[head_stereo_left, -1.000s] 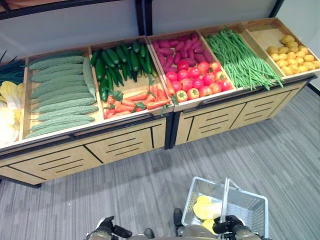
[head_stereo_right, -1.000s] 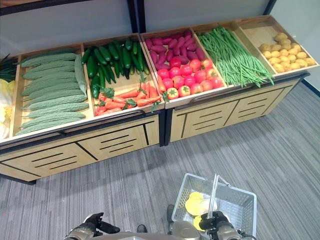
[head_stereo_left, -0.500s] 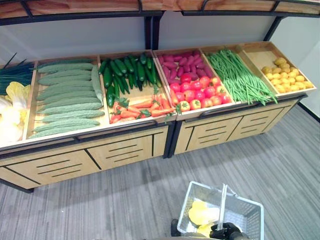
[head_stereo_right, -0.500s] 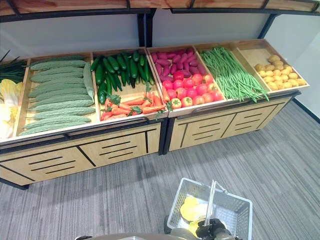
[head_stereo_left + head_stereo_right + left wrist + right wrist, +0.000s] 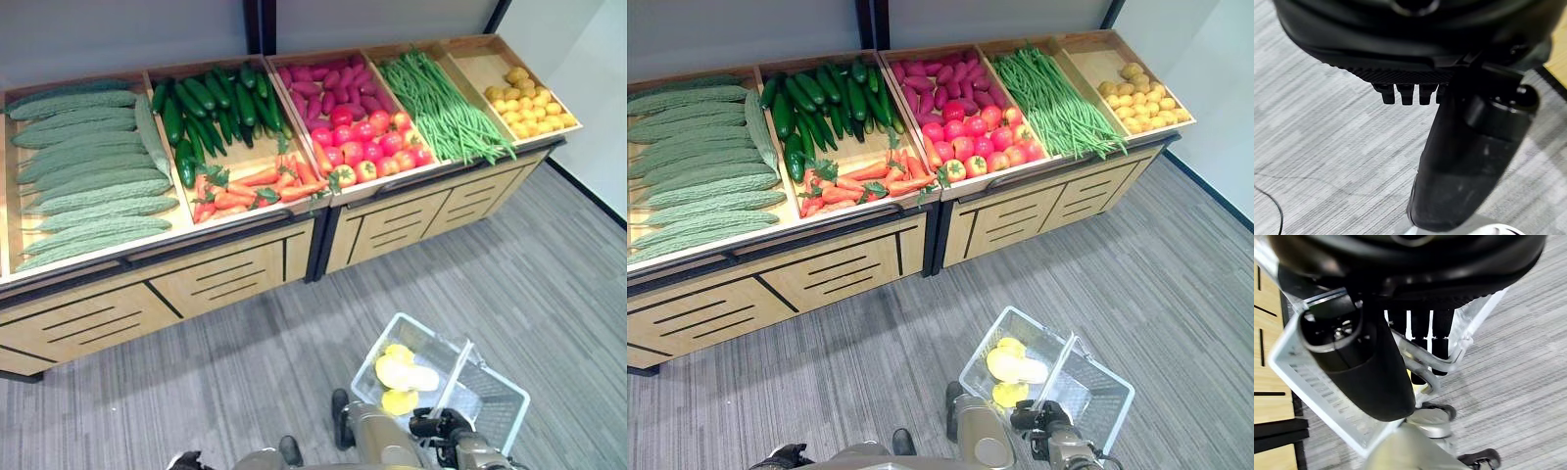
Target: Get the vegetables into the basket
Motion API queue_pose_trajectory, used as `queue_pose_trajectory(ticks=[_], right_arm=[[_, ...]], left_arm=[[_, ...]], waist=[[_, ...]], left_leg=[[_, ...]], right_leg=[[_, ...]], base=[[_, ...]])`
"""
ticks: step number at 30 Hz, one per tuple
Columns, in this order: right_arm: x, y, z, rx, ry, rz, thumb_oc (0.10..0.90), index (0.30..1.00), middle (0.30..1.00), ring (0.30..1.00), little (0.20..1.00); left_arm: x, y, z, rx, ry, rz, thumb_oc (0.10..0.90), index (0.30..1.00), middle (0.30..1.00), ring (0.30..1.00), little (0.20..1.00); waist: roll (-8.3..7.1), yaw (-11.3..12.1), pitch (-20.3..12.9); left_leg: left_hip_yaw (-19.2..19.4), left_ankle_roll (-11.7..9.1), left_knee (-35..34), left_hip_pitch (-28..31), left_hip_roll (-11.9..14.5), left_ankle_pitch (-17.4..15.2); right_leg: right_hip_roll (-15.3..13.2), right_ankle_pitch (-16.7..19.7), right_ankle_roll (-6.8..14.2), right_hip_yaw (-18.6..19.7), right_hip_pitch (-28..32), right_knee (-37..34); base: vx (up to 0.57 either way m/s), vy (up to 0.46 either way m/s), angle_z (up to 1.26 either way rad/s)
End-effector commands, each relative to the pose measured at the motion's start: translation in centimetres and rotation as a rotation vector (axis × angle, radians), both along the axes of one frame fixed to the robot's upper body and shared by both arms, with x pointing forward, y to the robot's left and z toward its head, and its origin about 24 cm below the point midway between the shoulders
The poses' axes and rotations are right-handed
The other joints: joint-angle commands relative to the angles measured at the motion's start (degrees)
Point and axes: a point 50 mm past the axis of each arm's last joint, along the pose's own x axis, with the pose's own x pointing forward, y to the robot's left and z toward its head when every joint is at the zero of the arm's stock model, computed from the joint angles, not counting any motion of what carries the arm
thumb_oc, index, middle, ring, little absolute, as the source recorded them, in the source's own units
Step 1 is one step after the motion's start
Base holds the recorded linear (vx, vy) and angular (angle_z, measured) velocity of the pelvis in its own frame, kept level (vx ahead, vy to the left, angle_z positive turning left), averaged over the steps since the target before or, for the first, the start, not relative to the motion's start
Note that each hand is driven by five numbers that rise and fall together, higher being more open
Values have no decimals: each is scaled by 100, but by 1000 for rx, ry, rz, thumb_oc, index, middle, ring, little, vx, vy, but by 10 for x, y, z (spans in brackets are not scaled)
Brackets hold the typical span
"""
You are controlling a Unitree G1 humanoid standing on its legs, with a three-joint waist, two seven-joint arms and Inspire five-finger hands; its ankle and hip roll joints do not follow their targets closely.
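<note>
We carry the basket [image 5: 460, 387] by its handle [image 5: 1432, 364] in our right hand [image 5: 1050, 423], fingers wrapped round it, so yellow vegetables [image 5: 404, 374] stay inside above the floor. More vegetables wait in the display stand [image 5: 245, 264]. Our left hand [image 5: 1408, 93] hangs open, holding nothing.

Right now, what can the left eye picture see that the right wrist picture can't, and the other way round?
The left eye view alone shows the stand's carrots, tomatoes, green beans and the yellow vegetables lying in the basket. The right wrist view alone shows, up close, the right hand with fingers curled round the basket's handle. Both show the white basket and the grey floor.
</note>
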Motion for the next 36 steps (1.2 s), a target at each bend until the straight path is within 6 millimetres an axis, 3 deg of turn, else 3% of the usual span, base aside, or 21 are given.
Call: queue_pose_trajectory(ticks=[1, 7, 13, 15, 18, 20, 22, 26, 31, 36], right_arm=[[-44, -14, -6, -43, 174, 39, 400, 300, 300, 300, 300], [-35, -15, -4, -49, 149, 67, 400, 300, 300, 300, 300], [-32, -18, -3, -52, 136, 68, 400, 300, 300, 300, 300], [-34, -20, -3, -55, 144, 68, 400, 300, 300, 300, 300], [-35, -24, -2, -73, 151, 81, 400, 300, 300, 300, 300], [-38, -32, 0, -93, 176, 77, 400, 300, 300, 300, 300], [-40, -35, 1, -108, 183, 78, 400, 300, 300, 300, 300], [-31, -28, 0, -91, 141, 68, 400, 300, 300, 300, 300], [-29, -23, -1, -79, 137, 69, 400, 300, 300, 300, 300], [-26, -20, -1, -77, 132, 83, 400, 300, 300, 300, 300]], left_arm=[[-14, 5, -1, 24, 54, -4, 900, 1000, 1000, 1000, 1000], [-13, 0, -2, 14, 54, -5, 900, 1000, 1000, 1000, 1000], [-12, -3, -3, 9, 56, -7, 900, 1000, 1000, 1000, 1000], [-11, -3, -3, 7, 54, 4, 900, 1000, 1000, 1000, 1000], [-6, -5, -2, 8, 37, 25, 900, 1000, 1000, 1000, 1000], [-3, -8, -3, 4, 28, 25, 900, 1000, 1000, 1000, 1000], [-2, -11, -3, 0, 17, 22, 900, 1000, 1000, 1000, 1000], [-4, -6, -3, 5, 16, 43, 900, 1000, 1000, 1000, 1000], [-4, 6, 1, 38, 1, 62, 900, 1000, 1000, 1000, 1000], [2, 18, 6, 71, -34, 102, 900, 1000, 1000, 1000, 1000]], waist=[[115, -17, -211], [138, -11, -409], [179, -65, -467], [180, -88, -434], [144, -95, -233], [85, -166, -221], [147, -159, -277], [210, -180, -248], [158, -88, -248], [113, -10, -240]], left_leg=[[-1027, -21, 192, -210, -13, -368], [-1139, -172, 328, -170, 150, -459], [-1354, -446, 573, -112, 381, -431], [-1427, -582, 1055, -303, 411, -298], [-1512, -798, 2525, -1028, 519, 170], [-1188, -603, 1631, -1189, 611, -46], [-1439, -604, 943, -1353, 479, 159], [-1328, -490, 904, -1328, 422, 38], [-939, -301, 982, -1226, 399, -203], [-787, -199, 947, -1177, 353, -271]], right_leg=[[27, -42, 87, 326, 432, -1064], [180, -133, -89, 301, 810, -1327], [287, -579, -338, 26, 1012, -1118], [292, -671, -427, -58, 1092, -1056], [265, -683, -618, -251, 1272, -1069], [-5, -671, -535, -502, 1385, -1252], [-41, -638, -501, -528, 1358, -1268], [-37, -699, -431, -212, 1090, -1026], [-117, -568, -275, 126, 1082, -1116], [-143, -460, -161, 314, 1005, -1136]], base=[[188, -116, -3], [186, -160, 28], [160, -210, 8], [142, -243, 44], [23, -163, 49], [32, 3, 79], [59, 129, 46], [78, 229, -32], [66, 248, -57], [17, 149, -33]])
